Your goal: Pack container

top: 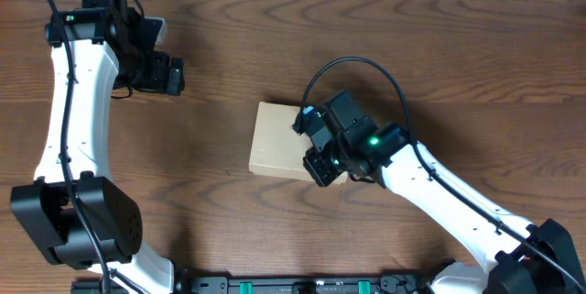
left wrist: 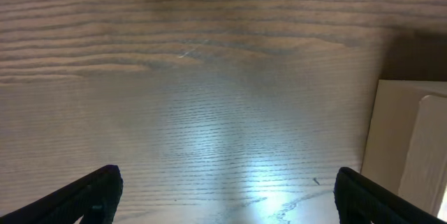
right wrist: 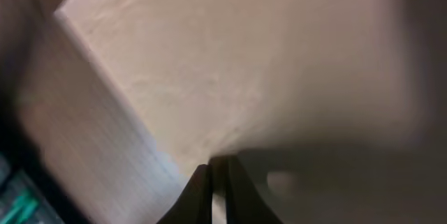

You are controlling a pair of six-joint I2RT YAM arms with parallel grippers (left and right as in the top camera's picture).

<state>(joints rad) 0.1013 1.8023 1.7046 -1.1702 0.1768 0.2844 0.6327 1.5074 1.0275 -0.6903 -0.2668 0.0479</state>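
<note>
Zero gap: right gripper [right wrist: 218, 175] closed atop container [top: 275, 138].

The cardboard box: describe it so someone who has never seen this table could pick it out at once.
Look near the middle of the dark wooden table. A plain tan cardboard box lies flat there, with the right gripper over its right edge. It is the only tan, square-cornered thing on the wood.

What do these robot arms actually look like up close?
The left arm and right arm are white tubes with chunky black joints. Thin black cables loop along them. The fingers are black, and a green light glows near the right wrist.
</note>
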